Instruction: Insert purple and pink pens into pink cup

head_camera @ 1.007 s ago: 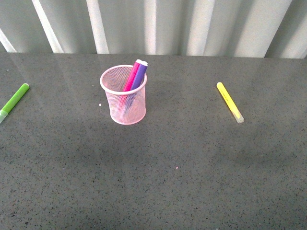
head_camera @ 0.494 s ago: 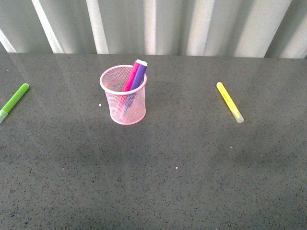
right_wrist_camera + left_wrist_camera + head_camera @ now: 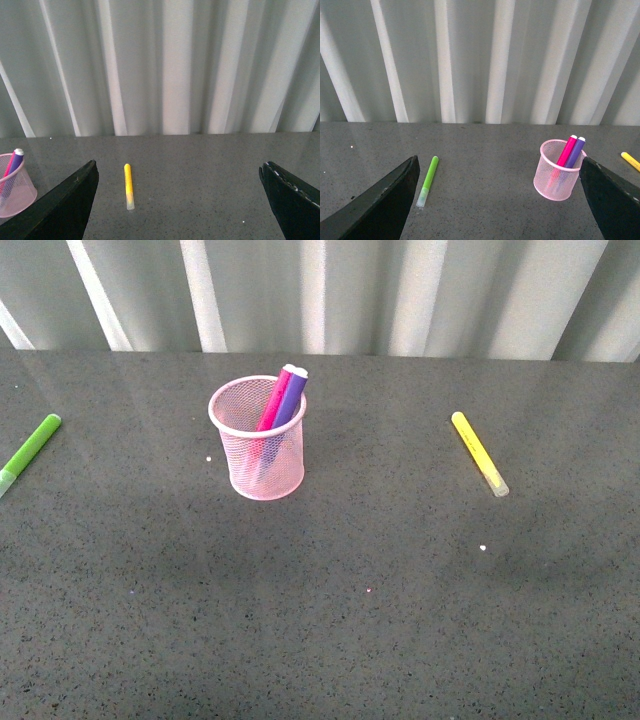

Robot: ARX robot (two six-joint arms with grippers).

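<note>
Pink cup (image 3: 558, 171) with both pens (image 3: 570, 151), seemingly beyond left end effector (image 3: 497, 200).

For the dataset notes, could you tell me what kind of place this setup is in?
Probably an indoor tabletop test station: a dark speckled countertop, a pleated grey-white curtain as backdrop, and only stationery on it, a pink cup and loose pens.

No legible text, label, brand, number or sign on anything.

From the body camera we look down across the worktop (image 3: 330, 620) toward the curtain (image 3: 350, 290), while both wrist cameras sit low, further back, facing that curtain, sharing the pink cup (image 3: 258, 438) and yellow pen (image 3: 479, 453).
</note>
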